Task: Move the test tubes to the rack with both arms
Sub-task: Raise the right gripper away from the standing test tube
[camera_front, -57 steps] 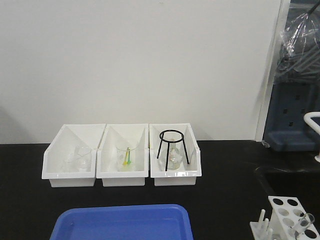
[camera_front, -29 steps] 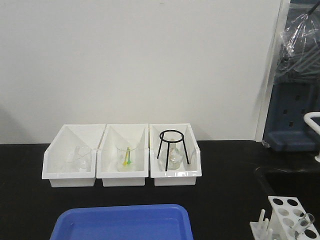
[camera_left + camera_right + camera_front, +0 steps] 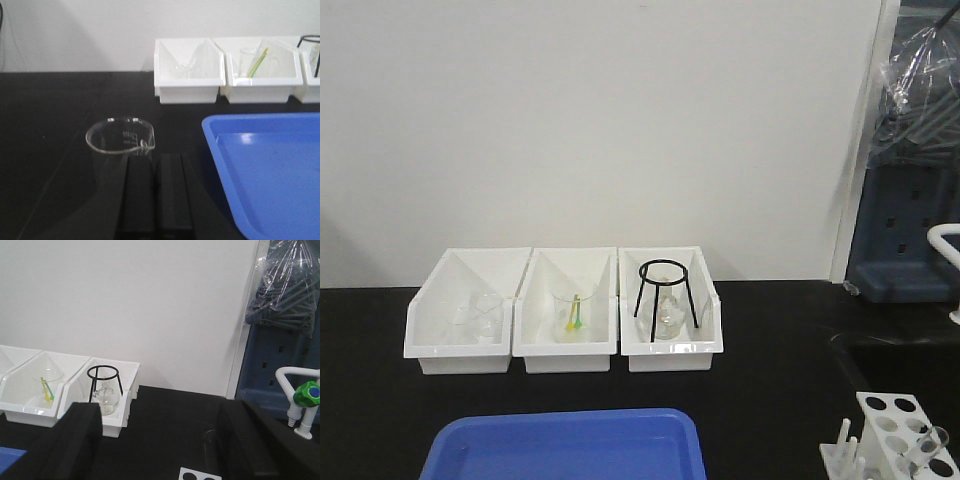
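Note:
The white rack [image 3: 890,432] stands at the front right of the black bench, and one clear test tube [image 3: 930,448] leans in it. Neither arm shows in the front view. In the right wrist view my right gripper [image 3: 162,412] is open wide above the rack's corner [image 3: 199,474]. The test tube [image 3: 210,452] rises between the fingers, nearer the right finger [image 3: 250,435]; whether it touches is unclear. My left gripper [image 3: 156,167] is shut with nothing in it, low over the bench. Its tips sit just in front of a clear beaker [image 3: 119,145].
Three white bins [image 3: 565,355] line the back, holding glassware, a beaker with coloured sticks [image 3: 574,315] and a black wire tripod [image 3: 666,295] over a flask. A blue tray [image 3: 565,448] lies at the front centre. A white tap [image 3: 300,392] stands at the right.

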